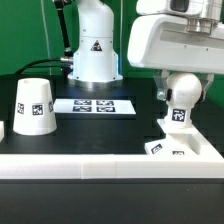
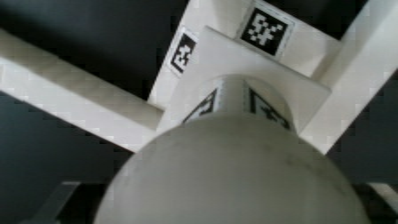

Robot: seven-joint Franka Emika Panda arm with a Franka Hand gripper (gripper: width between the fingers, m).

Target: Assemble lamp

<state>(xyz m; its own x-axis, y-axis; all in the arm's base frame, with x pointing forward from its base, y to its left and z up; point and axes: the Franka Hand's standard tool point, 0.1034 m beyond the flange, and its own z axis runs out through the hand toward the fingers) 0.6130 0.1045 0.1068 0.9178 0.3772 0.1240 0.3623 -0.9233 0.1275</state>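
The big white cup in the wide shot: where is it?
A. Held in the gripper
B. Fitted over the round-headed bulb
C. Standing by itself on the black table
C: the shade stands alone on the table at the exterior view's left, well apart from the bulb at the right.

The blurred bulb (image 2: 222, 165) overruns the wrist view's edges; at three o'clock in the exterior view, the gripper (image 1: 181, 92) hides its closure.
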